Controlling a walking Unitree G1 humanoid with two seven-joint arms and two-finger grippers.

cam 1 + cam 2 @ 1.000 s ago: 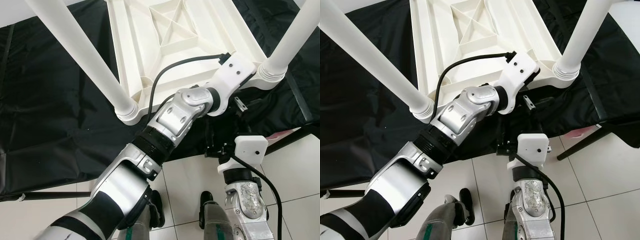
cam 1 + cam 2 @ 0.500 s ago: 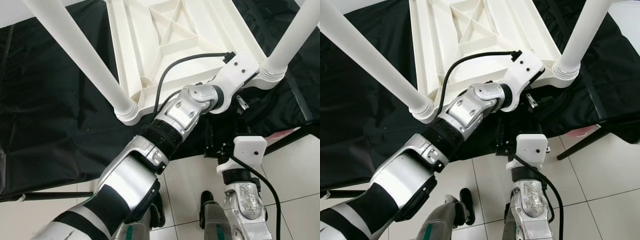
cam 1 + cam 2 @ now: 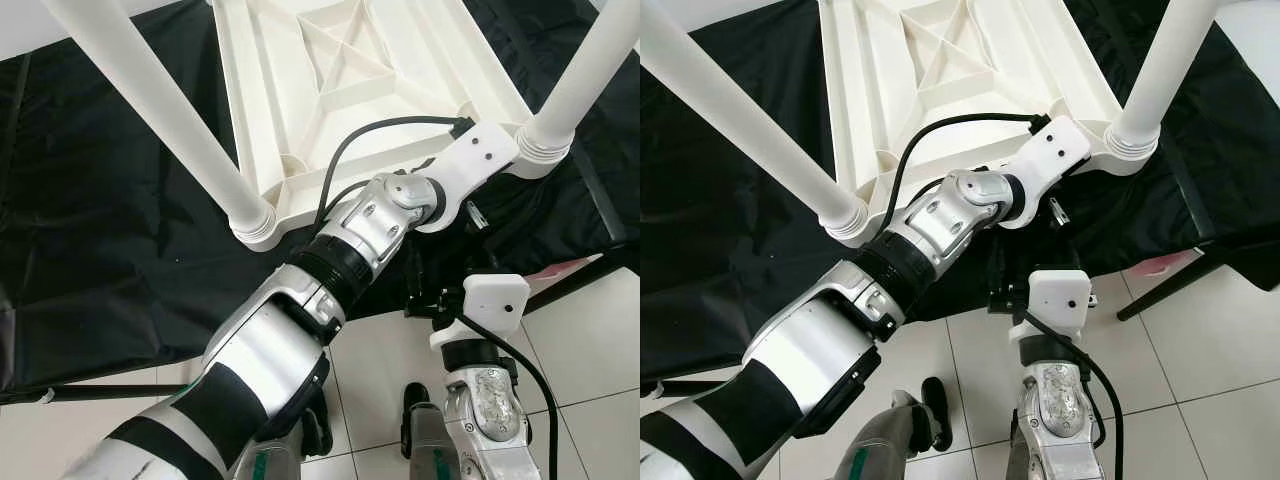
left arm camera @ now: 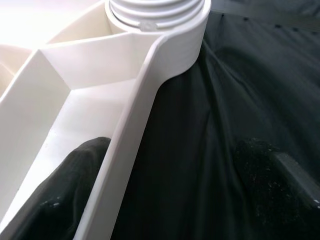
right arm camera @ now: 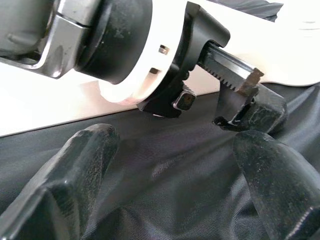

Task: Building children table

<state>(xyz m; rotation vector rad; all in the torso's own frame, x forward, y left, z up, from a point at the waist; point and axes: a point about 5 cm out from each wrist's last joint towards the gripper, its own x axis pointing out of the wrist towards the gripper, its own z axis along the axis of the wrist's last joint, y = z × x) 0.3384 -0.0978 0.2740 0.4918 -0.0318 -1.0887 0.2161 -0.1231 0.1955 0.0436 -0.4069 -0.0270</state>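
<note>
On the black cloth (image 3: 120,230), your upturned table (image 3: 350,90) carries two legs; left gripper (image 4: 165,200), fingers apart, straddles its rim.

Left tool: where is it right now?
The left tool straddles the near rim of the upturned white plastic tabletop, beside the screwed-in round white leg at the robot's right, over the black cloth.

A black cloth (image 3: 110,230) is covering the floor from nine to three o'clock. Pale glossy tiles (image 3: 1210,340) are showing toward six, reflecting light.
</note>
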